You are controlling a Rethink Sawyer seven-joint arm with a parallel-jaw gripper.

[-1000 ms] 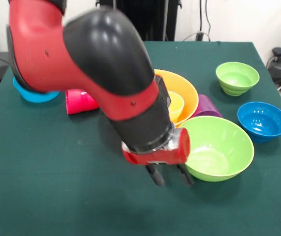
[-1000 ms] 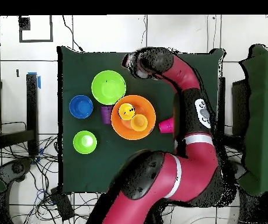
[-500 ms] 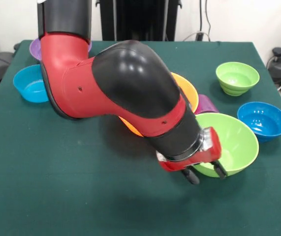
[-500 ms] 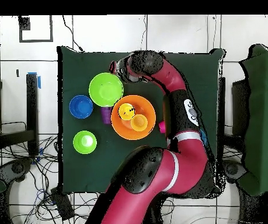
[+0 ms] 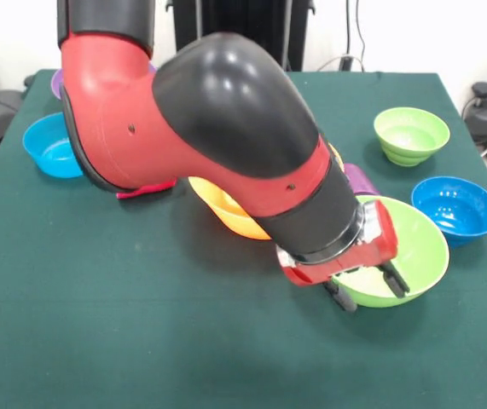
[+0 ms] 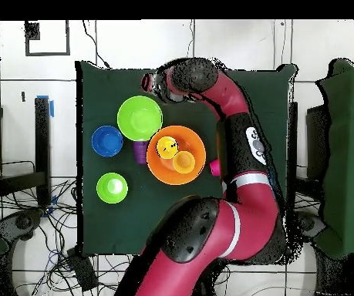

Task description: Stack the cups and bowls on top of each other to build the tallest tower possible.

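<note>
My gripper (image 5: 368,289) is open and just in front of the large lime green bowl (image 5: 401,247). Both fingers are outside the bowl. From overhead the gripper (image 6: 150,82) sits just off the edge of that bowl (image 6: 139,117). The large orange bowl (image 6: 176,156) holds a pale yellow cup (image 6: 166,146) and a yellow-orange cup (image 6: 183,162). The arm hides most of the orange bowl (image 5: 230,217) in the front view. A purple cup (image 5: 361,179) lies between the two large bowls. A red-pink cup (image 6: 214,166) lies beside the orange bowl.
A small lime green bowl (image 5: 411,135) and a blue bowl (image 5: 455,209) stand at the right. A second blue bowl (image 5: 49,145) and a sliver of a purple bowl (image 5: 55,83) show at the far left, behind the arm.
The arm has swung right in the front view, carrying the open gripper from left of the large lime green bowl to just in front of it. The bowl has shifted slightly.
</note>
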